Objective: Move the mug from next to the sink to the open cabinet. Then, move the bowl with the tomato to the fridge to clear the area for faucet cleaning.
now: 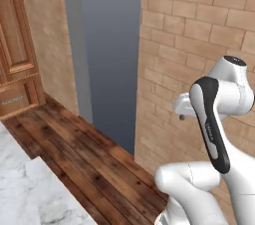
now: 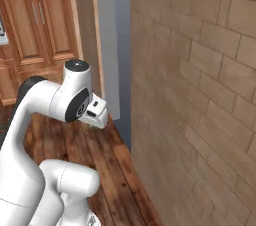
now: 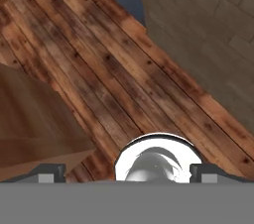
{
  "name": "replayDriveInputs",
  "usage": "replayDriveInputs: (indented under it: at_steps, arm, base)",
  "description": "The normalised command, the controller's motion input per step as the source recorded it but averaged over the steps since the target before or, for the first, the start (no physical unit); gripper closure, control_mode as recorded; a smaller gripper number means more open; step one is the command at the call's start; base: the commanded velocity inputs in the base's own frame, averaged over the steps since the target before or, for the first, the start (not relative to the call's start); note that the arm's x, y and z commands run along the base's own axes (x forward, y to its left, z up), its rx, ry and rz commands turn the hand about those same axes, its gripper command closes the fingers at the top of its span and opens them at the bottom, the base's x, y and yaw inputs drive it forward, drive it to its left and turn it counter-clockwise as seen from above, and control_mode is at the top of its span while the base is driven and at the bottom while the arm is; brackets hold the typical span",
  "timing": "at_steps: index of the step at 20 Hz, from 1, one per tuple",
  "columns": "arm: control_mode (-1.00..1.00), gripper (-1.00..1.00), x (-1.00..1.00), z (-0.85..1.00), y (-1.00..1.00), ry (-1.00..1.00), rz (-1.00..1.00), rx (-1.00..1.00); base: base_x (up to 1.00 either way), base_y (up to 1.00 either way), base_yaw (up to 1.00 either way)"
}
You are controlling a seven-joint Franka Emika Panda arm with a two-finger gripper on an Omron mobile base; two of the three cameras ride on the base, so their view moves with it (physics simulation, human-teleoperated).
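Left base view: behind the white jointed arm (image 1: 214, 134), facing forward and down, near. Right base view: same, arm (image 2: 45, 135) at lower left. Both share the dark-stained plank floor (image 1: 94, 154), tan brick wall (image 2: 200, 95) on the right, grey gap beyond. Hand view: close, looking down at the floor.

grey gap left of brick wall (image 1: 199, 45)
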Motion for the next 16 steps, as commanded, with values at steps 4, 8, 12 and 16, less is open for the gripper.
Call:
replayDriveInputs:
  at_steps: [4, 8, 12, 16]
  arm:
    - [1.0, -1.0, 0.0, 0.0, 0.0, 0.0, 0.0, 0.0]
    - [1.0, -1.0, 0.0, 0.0, 0.0, 0.0, 0.0, 0.0]
    - [1.0, -1.0, 0.0, 0.0, 0.0, 0.0, 0.0, 0.0]
    - [1.0, -1.0, 0.0, 0.0, 0.0, 0.0, 0.0, 0.0]
  base:
    - [0.81, 0.14, 0.61]
    - [1.0, 0.01, 0.48]
    - [1.0, 0.11, 0.4]
    - [1.0, 0.04, 0.32]
